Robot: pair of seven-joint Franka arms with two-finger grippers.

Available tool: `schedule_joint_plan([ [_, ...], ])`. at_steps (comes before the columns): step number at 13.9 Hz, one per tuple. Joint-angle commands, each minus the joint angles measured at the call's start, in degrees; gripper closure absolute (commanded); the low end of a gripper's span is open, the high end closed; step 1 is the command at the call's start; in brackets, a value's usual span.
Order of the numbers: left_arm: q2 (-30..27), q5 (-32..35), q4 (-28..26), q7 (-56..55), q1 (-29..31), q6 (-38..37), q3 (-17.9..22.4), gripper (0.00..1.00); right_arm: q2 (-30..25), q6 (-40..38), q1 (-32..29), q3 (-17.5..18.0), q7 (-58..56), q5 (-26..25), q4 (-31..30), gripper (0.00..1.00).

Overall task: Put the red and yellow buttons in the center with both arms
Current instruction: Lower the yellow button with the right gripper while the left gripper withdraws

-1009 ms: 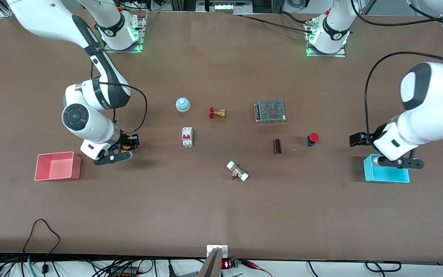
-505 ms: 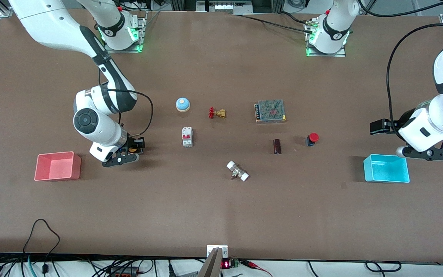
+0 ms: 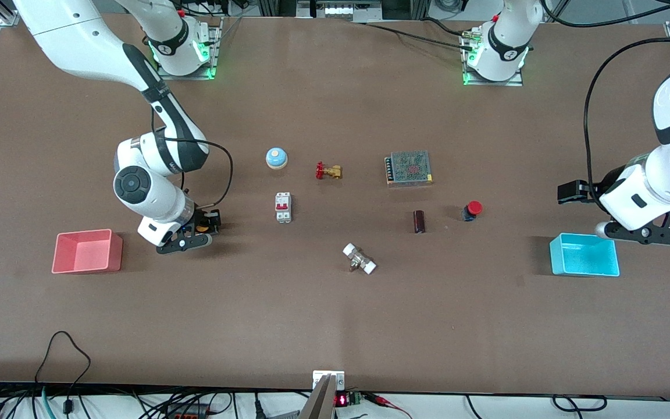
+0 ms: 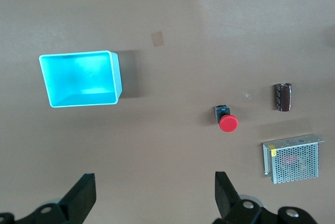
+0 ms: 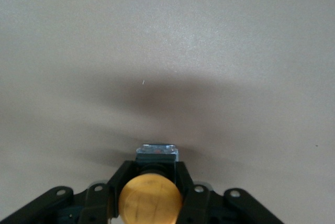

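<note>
While both bins sit low on the worktop (image 3: 335, 326), neither shows anything inside: the pink bin (image 3: 87, 251) at the left of the front frame and the cyan bin (image 3: 584, 255) at the right each show only a bare floor, and the cyan one looks just as hollow in the left wrist view (image 4: 81, 79).

The right hand (image 3: 200, 224), left of centre in the front frame, is clamped on the yellow button (image 3: 200, 224); its wrist view has the black fingers (image 5: 191, 192) pressed against both sides of the orange-yellow cap (image 5: 150, 199).

The left hand (image 3: 602, 228) hangs over the worktop well above the cyan bin's upper edge, fingers (image 4: 225, 195) spread wide and holding nothing. The red button (image 3: 472, 210) stands on the worktop right of centre, beside a dark cylinder (image 3: 419, 222) and below a mesh-topped metal box (image 3: 409, 168).

Bare brown surface fills much of the lower half of the front frame, and a wide open strip runs between the yellow button and the white breaker (image 3: 282, 206).
</note>
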Motion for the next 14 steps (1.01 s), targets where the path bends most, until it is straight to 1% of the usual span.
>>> schedule_joint_plan([
  [1, 0.2, 0.2, 1.5, 3.9, 0.3, -1.0, -0.2, 0.0, -0.2, 0.5, 0.4, -0.2, 0.9, -0.8, 1.0, 0.02],
  [2, -0.4, -0.6, 0.7, 4.2, 0.7, 0.1, 0.4, 0.0, -0.8, -0.1, 0.4, -0.2, 0.5, -0.5, 1.9, 0.0],
  [3, -3.3, -1.3, -0.4, 4.1, 0.3, 2.8, 0.7, 0.0, -2.8, -1.5, 0.0, -0.2, 0.1, -0.3, 2.1, 0.0],
  [4, -6.7, -1.6, -3.9, 4.2, -1.9, 5.5, 4.4, 0.0, -5.3, -4.5, -0.2, -0.1, 0.0, 0.2, 2.5, 0.0],
  [5, -10.5, -1.7, -7.9, 4.3, -7.5, 9.3, 10.7, 0.0, -7.9, -9.0, -0.5, -0.1, 0.0, 1.1, 3.9, 0.0],
  [6, -14.2, -1.7, -13.2, 4.4, -12.1, 13.2, 15.3, 0.0, -10.0, -14.4, -1.0, -0.1, -0.1, 2.8, 6.0, 0.0],
  [7, -16.7, -1.7, -16.7, 4.2, -14.6, 16.6, 17.4, 0.0, -11.6, -19.8, -1.6, -0.1, -0.5, 4.5, 8.4, 0.0],
  [8, -17.7, -1.7, -18.3, 4.3, -14.8, 18.3, 17.7, 0.0, -13.8, -23.6, -2.5, -0.1, -1.8, 5.5, 10.1, 0.0],
  [10, -17.7, -1.7, -18.6, 4.2, -14.3, 16.6, 17.5, 0.0, -19.5, -27.0, -3.2, -1.1, -3.1, 5.4, 10.5, 0.0],
  [11, -17.0, -1.9, -17.7, 4.4, -14.2, 14.7, 17.4, 0.0, -21.8, -28.1, -3.2, -2.9, -3.2, 5.5, 10.8, 0.0],
  [12, -17.0, -1.9, -17.5, 4.2, -14.3, 14.3, 17.2, 0.0, -23.7, -29.8, -3.3, -4.4, -3.2, 5.5, 11.7, 0.0],
  [14, -17.0, -1.9, -17.5, 4.2, -14.4, 14.1, 17.0, 0.0, -26.4, -35.4, -3.2, -7.2, -2.9, 5.4, 13.9, 0.0],
])
